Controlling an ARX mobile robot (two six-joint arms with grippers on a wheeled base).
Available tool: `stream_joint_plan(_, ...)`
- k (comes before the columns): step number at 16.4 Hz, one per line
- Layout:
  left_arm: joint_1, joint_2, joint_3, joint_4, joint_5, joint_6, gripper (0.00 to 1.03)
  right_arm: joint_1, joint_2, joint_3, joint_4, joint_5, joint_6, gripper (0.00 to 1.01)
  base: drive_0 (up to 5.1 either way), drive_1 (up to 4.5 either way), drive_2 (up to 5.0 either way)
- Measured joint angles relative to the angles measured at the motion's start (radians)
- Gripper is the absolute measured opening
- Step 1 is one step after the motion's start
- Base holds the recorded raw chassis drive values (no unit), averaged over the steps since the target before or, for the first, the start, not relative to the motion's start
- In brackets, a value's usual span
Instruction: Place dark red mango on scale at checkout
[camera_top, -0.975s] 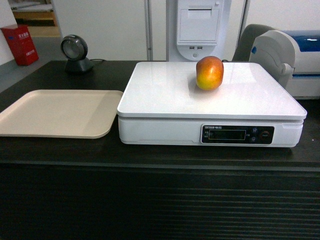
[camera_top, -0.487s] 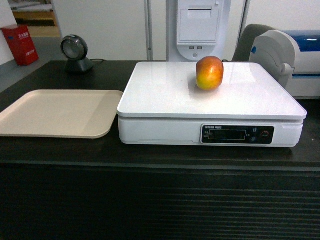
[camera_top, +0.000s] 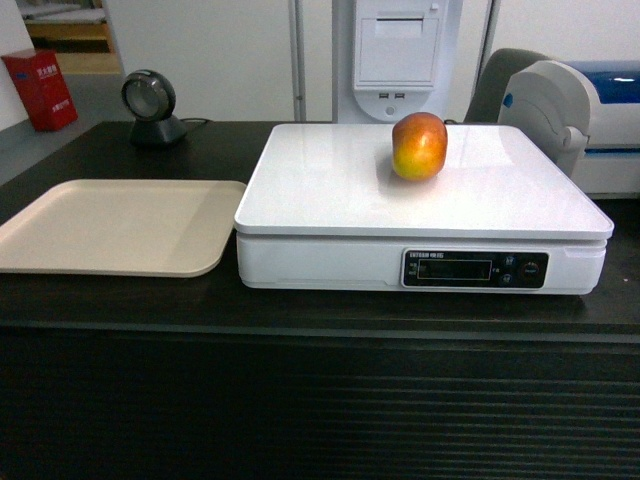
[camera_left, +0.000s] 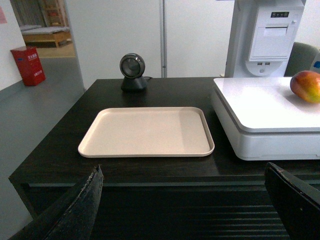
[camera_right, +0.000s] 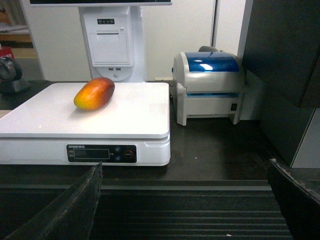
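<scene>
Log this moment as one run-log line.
mango: resting on scale platform | left pincer: open, clear | right pincer: open, clear | tray: bare | placement: looks complete

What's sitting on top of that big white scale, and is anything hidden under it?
Only the dark red mango lies on the scale, toward the back of its platform, with no hand touching it. The scale rests on the dark checkout; the counter beneath its body is covered and cannot be seen.

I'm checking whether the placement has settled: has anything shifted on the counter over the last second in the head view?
Nothing has visibly changed. The dark red mango lies in the same spot on the scale, the beige tray sits beside it as before, and no gripper has entered the head view.
</scene>
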Motion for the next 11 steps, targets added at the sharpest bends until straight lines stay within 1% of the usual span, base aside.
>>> stream_joint_plan(11, 0.0, 0.0, 0.0, 0.002, 0.0, 0.0, 0.98, 0.0, 0.0, 0.0, 0.002, 0.0, 0.0, 0.98, 0.0, 0.0, 0.0)
